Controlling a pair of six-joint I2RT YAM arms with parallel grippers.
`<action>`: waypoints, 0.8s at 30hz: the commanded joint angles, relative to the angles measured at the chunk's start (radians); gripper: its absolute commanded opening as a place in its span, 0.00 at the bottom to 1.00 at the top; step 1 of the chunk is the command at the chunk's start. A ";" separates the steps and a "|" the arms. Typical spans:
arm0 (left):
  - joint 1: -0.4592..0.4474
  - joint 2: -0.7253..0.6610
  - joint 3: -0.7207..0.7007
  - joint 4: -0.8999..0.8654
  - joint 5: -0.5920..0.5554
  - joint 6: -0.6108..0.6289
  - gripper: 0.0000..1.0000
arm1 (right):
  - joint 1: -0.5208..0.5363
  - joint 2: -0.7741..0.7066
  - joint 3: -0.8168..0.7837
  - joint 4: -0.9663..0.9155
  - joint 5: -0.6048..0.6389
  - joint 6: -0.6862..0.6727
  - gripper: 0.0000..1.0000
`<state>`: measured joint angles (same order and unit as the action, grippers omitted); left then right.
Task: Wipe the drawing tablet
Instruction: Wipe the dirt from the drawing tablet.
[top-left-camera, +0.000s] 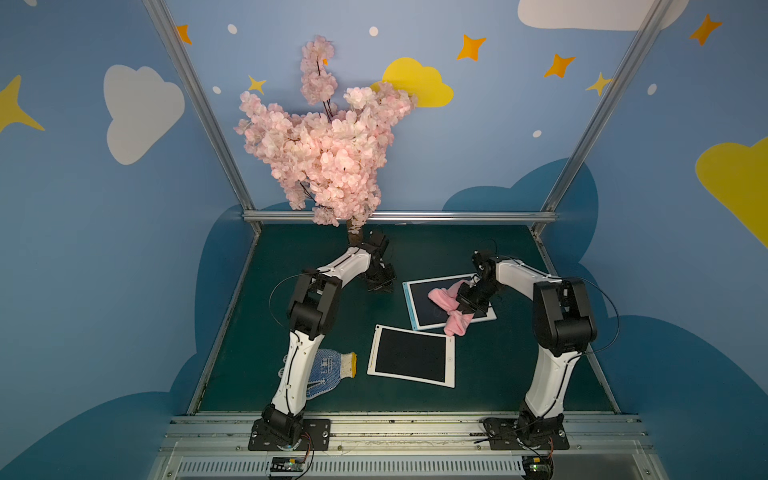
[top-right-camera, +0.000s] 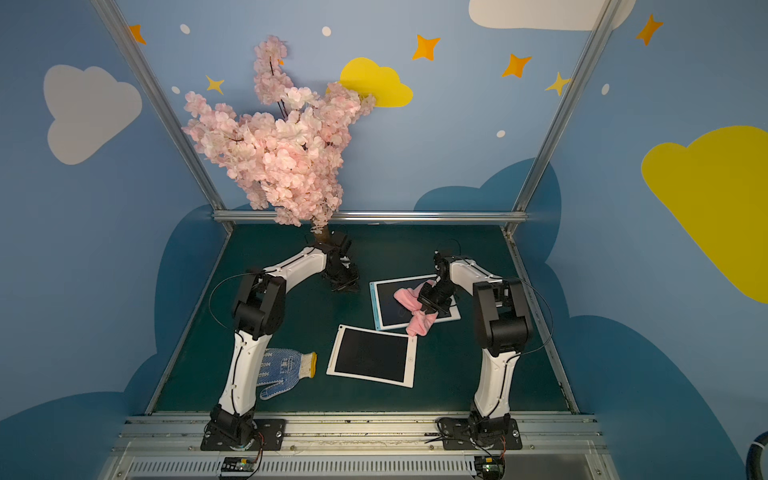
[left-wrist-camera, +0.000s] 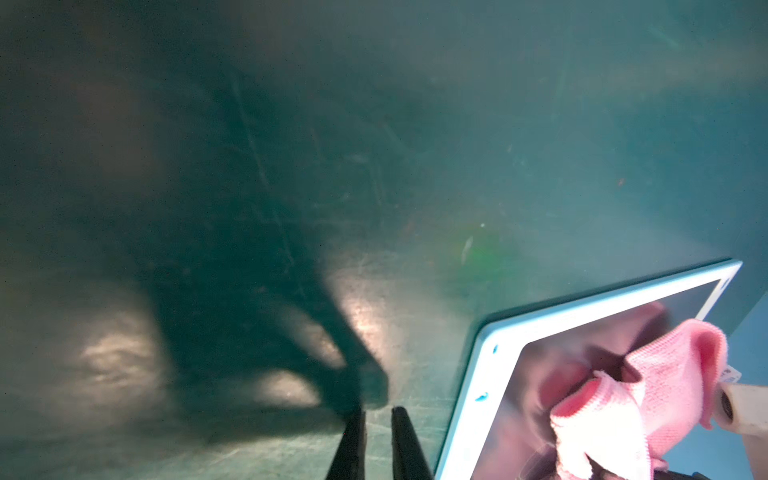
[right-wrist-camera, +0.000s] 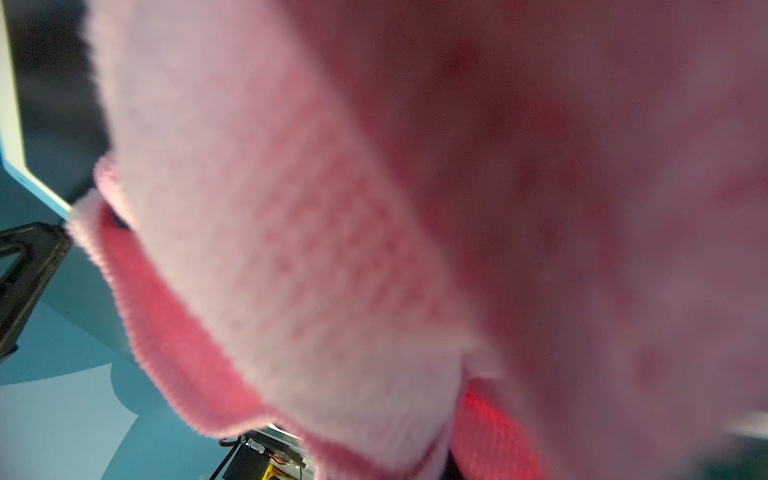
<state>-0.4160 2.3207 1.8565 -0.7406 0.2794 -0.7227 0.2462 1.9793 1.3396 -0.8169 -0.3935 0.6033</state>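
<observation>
Half the wiping seems left: the right gripper (top-left-camera: 462, 309), clenched on the pink cloth (top-left-camera: 440, 297), presses it onto the far blue-framed drawing tablet (top-left-camera: 419, 309), while the left gripper (left-wrist-camera: 378, 415) sits slightly parted and empty beside it.

No text, brand or number could be read. The blue-dotted glove (top-left-camera: 330, 370) carried a printed blue mark on its back, too small to make out. On the pink cloth (left-wrist-camera: 648, 399), a small white tag (left-wrist-camera: 732, 375) bore print too blurred to read.
</observation>
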 joint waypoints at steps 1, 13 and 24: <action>-0.028 -0.109 -0.062 -0.015 -0.016 -0.012 0.26 | 0.058 -0.002 -0.023 -0.004 -0.005 0.002 0.00; -0.133 -0.169 -0.197 0.020 0.003 -0.103 0.23 | 0.165 0.049 0.046 0.015 -0.038 0.049 0.00; -0.122 -0.163 -0.199 -0.057 -0.156 -0.017 0.25 | 0.183 0.058 0.073 0.010 -0.042 0.058 0.00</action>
<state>-0.5369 2.1490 1.6585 -0.7597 0.1646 -0.7757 0.4217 2.0174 1.3899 -0.7998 -0.4351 0.6514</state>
